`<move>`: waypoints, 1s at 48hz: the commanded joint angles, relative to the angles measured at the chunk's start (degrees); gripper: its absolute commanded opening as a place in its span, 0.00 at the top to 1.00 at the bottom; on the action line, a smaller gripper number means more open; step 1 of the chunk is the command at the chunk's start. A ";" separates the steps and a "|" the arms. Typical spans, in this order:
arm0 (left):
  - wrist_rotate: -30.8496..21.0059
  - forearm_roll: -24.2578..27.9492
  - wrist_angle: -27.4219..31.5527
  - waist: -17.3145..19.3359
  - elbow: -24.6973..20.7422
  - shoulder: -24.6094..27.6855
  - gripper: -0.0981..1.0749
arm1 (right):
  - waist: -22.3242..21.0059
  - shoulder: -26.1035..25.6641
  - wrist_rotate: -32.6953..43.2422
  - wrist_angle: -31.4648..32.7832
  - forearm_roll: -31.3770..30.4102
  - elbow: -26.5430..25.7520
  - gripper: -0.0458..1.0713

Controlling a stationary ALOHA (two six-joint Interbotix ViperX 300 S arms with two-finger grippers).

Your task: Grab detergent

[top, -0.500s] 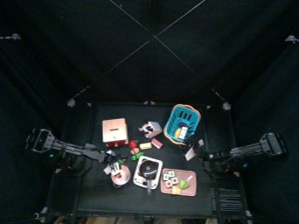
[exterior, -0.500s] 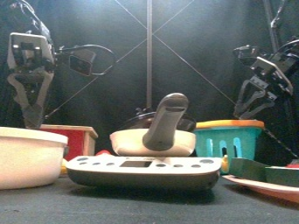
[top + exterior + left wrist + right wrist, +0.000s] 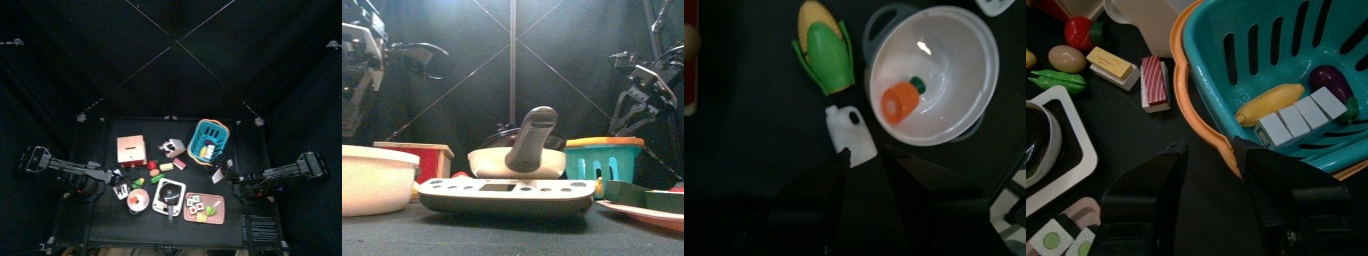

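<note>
left gripper (image 3: 847,160) jaws spread, poised right over the white detergent bottle (image 3: 850,133), which lies just beside the white bowl (image 3: 958,85) holding a carrot (image 3: 901,100). toy corn (image 3: 826,47) near the bowl too. right gripper (image 3: 1240,165) over the teal basket (image 3: 1227,60) rim, jaw state unclear.

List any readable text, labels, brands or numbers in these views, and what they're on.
None can be read.
White toy cooktop with display panel: display and markings too blurred.
Small white plastic bottle: no label visible.
Red box: no legible print.

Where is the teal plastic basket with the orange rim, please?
In the top view, the teal basket sits on the table's right rear, right of the red box.
</note>
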 commanded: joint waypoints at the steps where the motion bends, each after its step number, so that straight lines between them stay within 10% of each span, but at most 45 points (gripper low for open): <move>1: 0.00 -0.09 -0.26 -0.26 1.05 -1.23 0.28 | -0.35 0.44 0.09 0.00 -0.09 -0.70 0.25; 48: 0.35 -4.75 -14.77 -1.41 8.96 0.79 0.15 | -1.05 1.58 0.09 -0.79 -0.09 -1.05 0.25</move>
